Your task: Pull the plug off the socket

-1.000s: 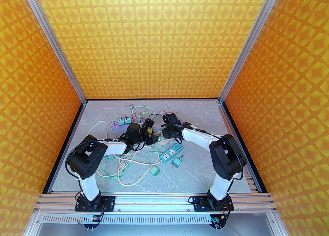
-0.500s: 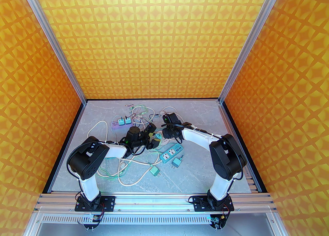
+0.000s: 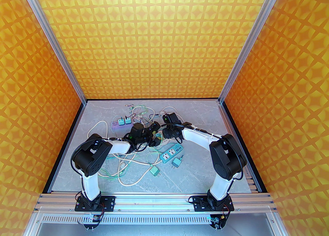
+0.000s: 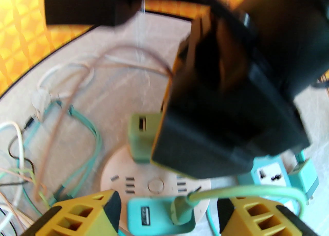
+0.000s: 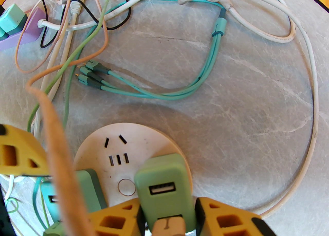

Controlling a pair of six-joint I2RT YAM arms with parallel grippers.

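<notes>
A round cream socket (image 5: 113, 152) lies on the grey table with several plugs standing in it. My right gripper (image 5: 168, 213) is shut on a light green USB plug (image 5: 164, 181), its yellow fingers (image 5: 223, 219) pressing both sides; an orange cable enters the plug below. In the left wrist view the socket (image 4: 154, 181) holds a teal plug (image 4: 151, 215) with a green cable, and my left gripper (image 4: 168, 209) stands open with one finger (image 4: 84, 214) on each side of it. Beyond it, the right gripper's black body covers the light green plug (image 4: 141, 137). From above, both grippers (image 3: 156, 135) (image 3: 165, 137) meet over the socket (image 3: 167, 141).
A teal power strip (image 3: 171, 153) and two loose teal plugs (image 3: 154, 171) (image 3: 176, 162) lie near the socket. A purple strip (image 3: 117, 125) with two plugs sits at the back left. White, green, orange and teal cables (image 5: 154, 91) tangle around the table.
My left arm has moved slightly right at the round socket, and its open gripper now straddles the teal plug. The right arm has held still.
</notes>
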